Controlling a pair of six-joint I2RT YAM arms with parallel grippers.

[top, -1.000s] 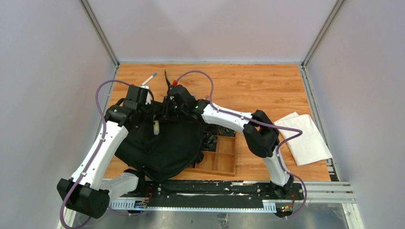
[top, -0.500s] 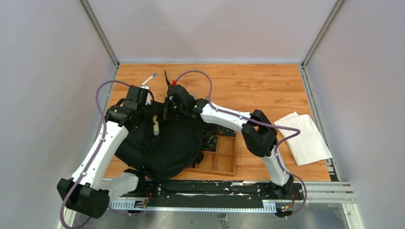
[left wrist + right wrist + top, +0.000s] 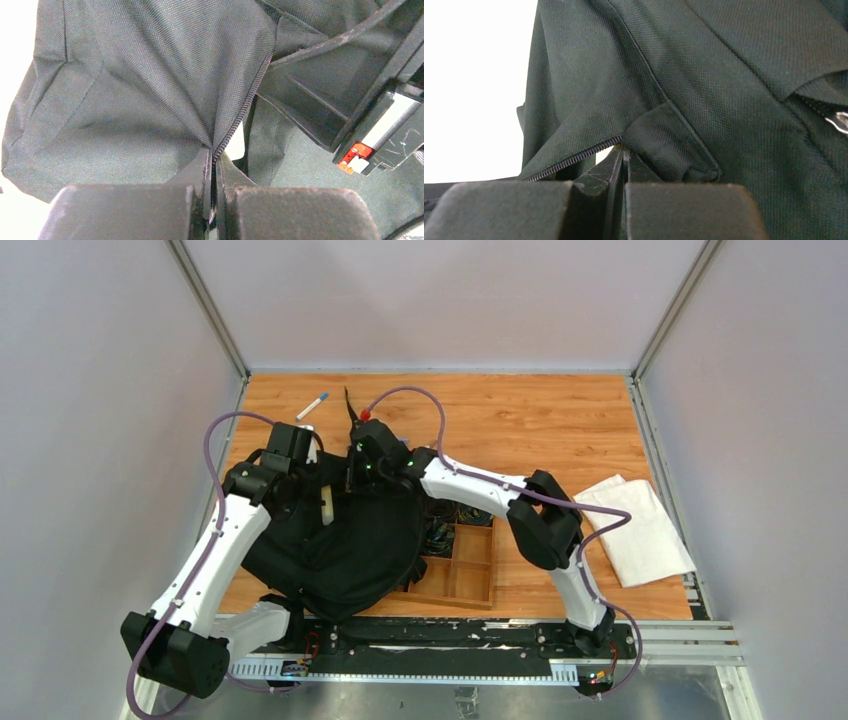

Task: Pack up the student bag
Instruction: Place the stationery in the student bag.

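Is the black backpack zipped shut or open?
Open, at least here: the zipper teeth line one loose edge of the student bag, a bright gap beside them. The left hand pinches that edge.

The wood-grain surface (image 3: 560,410) carries the black student bag (image 3: 340,550) at its near left, overlapping a wooden compartment tray (image 3: 470,575). A folded white cloth (image 3: 640,530) lies at the right edge. A white, blue-tipped pen (image 3: 313,405) lies at the far left.
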